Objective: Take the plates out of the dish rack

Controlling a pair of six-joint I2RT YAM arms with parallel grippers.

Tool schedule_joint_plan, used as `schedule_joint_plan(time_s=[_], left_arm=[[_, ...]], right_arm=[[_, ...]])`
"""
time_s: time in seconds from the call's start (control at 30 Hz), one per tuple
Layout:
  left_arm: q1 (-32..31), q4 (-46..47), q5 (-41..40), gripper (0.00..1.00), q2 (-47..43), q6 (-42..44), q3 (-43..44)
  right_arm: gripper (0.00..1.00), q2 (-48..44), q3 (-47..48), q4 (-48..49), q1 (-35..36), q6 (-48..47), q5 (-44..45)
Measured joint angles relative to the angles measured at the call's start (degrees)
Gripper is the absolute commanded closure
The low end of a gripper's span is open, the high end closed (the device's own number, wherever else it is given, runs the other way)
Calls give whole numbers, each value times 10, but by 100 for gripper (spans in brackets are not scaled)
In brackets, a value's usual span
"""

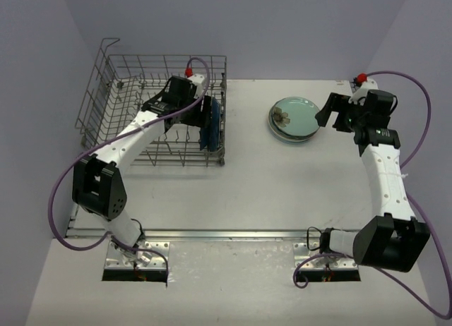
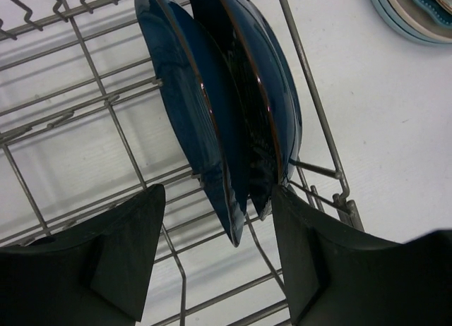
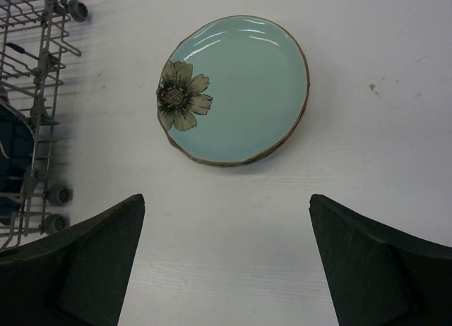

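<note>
The grey wire dish rack (image 1: 113,93) stands at the back left. Dark blue plates (image 1: 210,125) stand upright on edge at its right end. In the left wrist view there are two of them, one (image 2: 180,100) beside the other (image 2: 247,86), perhaps a third behind. My left gripper (image 1: 192,113) is inside the rack, open (image 2: 219,192), with the plates' near rims between its fingers, not touching. A stack of plates (image 1: 293,119) lies on the table, topped by a pale teal plate with a flower (image 3: 236,89). My right gripper (image 1: 332,114) is open and empty (image 3: 226,199) just right of the stack.
The rack's wire floor (image 2: 85,135) and right side wall (image 2: 318,121) surround the left fingers. The rack's right end with small wheels (image 3: 56,195) shows left of the stack. The plate stack's edge (image 2: 417,15) lies beyond the rack wall. Purple cables loop beside both arms.
</note>
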Motion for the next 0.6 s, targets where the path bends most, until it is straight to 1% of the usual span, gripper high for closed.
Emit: schedule_joint_plan(time_s=[0.2,0.33,0.43,0.6], left_arm=[[15,5,40,52,37,-13,28],[40,18,92,56,62,-26,36],[59,22,144,56,83,-34,36],[73,26,206,60,103,-44,36]], right_arm=[[1,-39,-13,-15,0,5,-41],[1,-57,-13,-17,0,7,-61],[1,-61,-14,-19,0,8,-70],[1,-61,-19,-23,0,10,-81]])
